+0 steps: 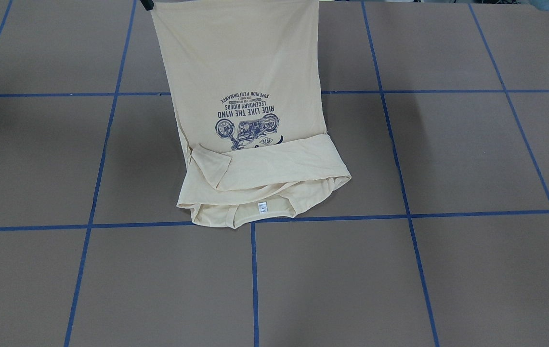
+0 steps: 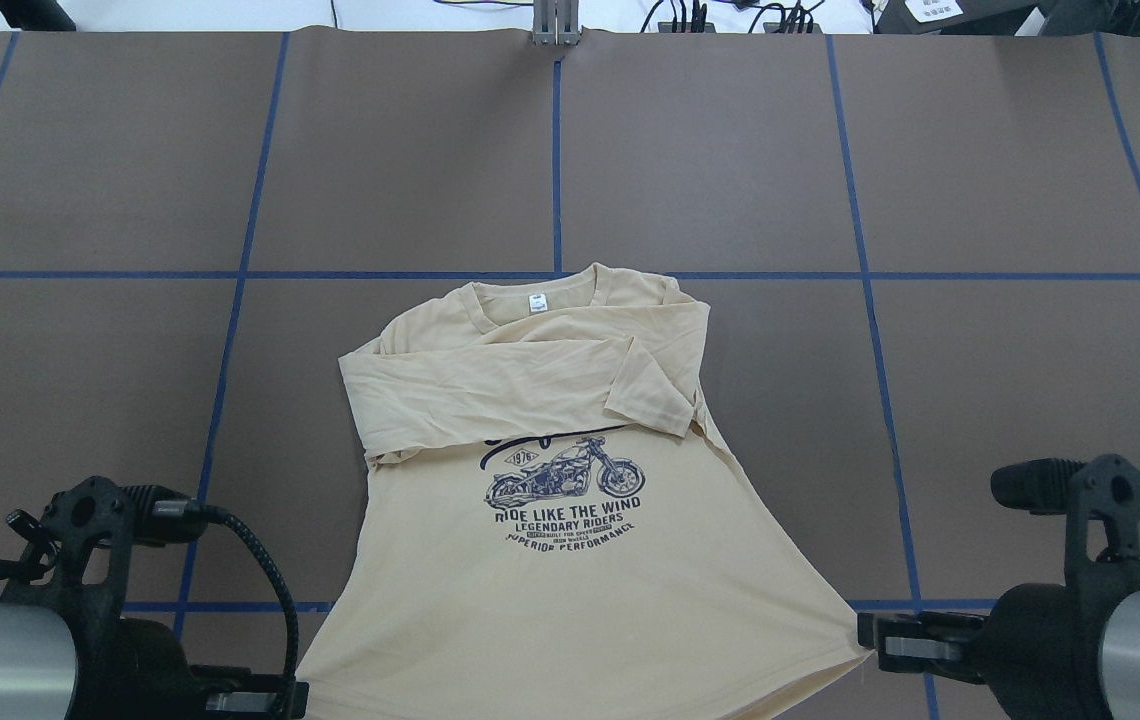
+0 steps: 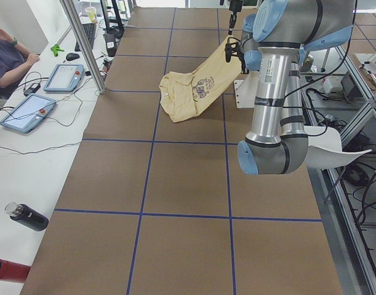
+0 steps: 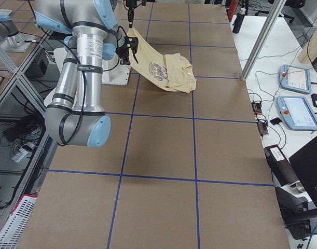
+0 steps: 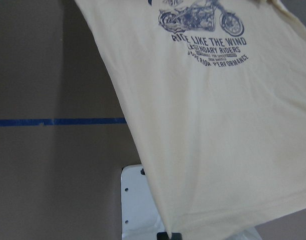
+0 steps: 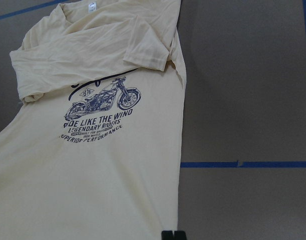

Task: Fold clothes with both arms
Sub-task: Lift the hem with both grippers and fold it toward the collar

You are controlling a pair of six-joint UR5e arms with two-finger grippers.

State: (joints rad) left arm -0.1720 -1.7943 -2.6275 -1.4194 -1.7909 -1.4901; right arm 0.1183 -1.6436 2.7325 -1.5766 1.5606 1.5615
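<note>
I'm holding the shirt's [image 2: 550,570] hem lifted, left pincer [image 2: 295,698] and right pincer [image 2: 870,645] each clamping a corner; its collar [image 2: 570,290] is lying on the counter [image 2: 730,150] ahead, long axis running straight away from both.

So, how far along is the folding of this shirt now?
Done: the sleeves lie folded across the chest of the T-shirt. In hand: the left gripper and right gripper hold the hem corners lifted, collar end on the table. Left: probably laying the hem over toward the collar.
</note>
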